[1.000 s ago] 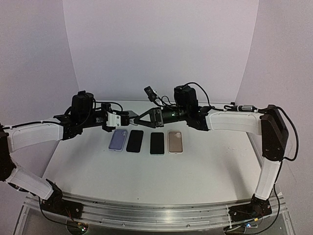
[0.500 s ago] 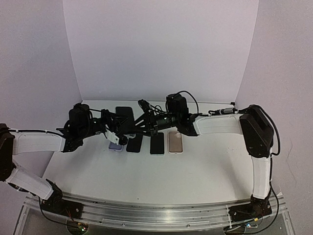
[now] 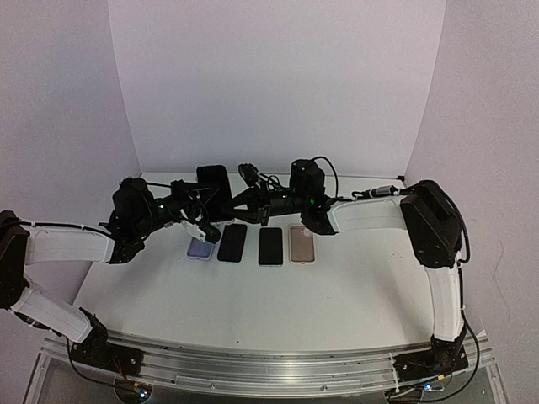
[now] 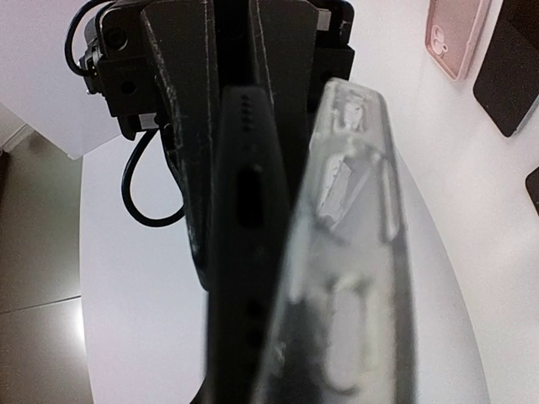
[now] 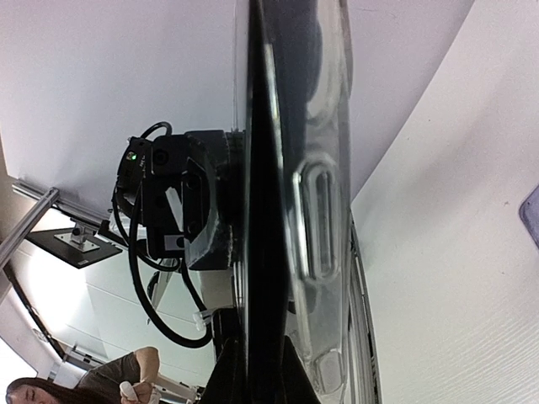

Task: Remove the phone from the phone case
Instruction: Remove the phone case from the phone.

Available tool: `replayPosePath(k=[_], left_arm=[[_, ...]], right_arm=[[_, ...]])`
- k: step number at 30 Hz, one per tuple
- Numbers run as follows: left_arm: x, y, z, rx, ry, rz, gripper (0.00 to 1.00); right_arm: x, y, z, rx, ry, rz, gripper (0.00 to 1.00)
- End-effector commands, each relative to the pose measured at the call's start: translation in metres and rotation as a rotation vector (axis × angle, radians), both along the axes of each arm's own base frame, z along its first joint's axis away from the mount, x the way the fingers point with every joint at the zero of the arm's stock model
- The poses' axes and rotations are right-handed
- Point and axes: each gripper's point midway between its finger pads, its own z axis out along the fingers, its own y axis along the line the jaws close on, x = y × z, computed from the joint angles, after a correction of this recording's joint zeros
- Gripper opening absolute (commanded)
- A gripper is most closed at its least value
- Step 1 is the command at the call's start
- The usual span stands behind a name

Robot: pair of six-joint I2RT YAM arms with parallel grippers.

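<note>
You are working on a flat white tabletop [image 3: 337, 295] boxed in on three sides by plain matte lilac-white boards: a back panel [image 3: 278, 84], a left side panel [image 3: 59, 109] and a right side panel [image 3: 493, 126]. The light on them is soft and even, and shadows on the table are faint. Along your near edge runs a ribbed silver aluminium rail [image 3: 269, 368]. In the left wrist view you can see a dull brown floor [image 4: 38, 269] past the table's edge. In the right wrist view, beyond the table, you get bright pale panes [image 5: 76, 286], glass or not you cannot tell, a grey metal beam [image 5: 29, 215], and a dark-haired person in an olive top [image 5: 84, 383].
</note>
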Motion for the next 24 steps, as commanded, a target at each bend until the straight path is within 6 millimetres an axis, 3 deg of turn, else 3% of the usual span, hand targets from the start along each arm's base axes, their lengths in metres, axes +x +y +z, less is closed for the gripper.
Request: replayPosePath(k=[1, 5, 11, 15, 24], left_arm=[[-0.082, -0.058, 0.002, -0.04, 0.028, -0.411, 0.13], [-0.079, -0.056, -0.011, -0.035, 0.082, -0.386, 0.33], [-0.074, -0.052, -0.014, -0.068, 0.209, -0.34, 0.43], [-0.093, -0.047, -0.025, -0.057, 0.347, -0.368, 0.5], [-0.142, -0.037, -0.076, 0.059, 0.629, -0.439, 0.73]], right_arm=[[-0.03, 0.026, 0.015, 0.071, -0.065, -0.069, 0.0], [-0.029, 0.009, -0.003, 0.029, -0.076, -0.134, 0.0], [-0.031, -0.002, -0.014, -0.001, -0.061, -0.162, 0.0], [-0.04, -0.014, -0.026, -0.038, -0.028, -0.167, 0.0], [-0.061, -0.046, -0.07, -0.181, 0.03, -0.185, 0.0]])
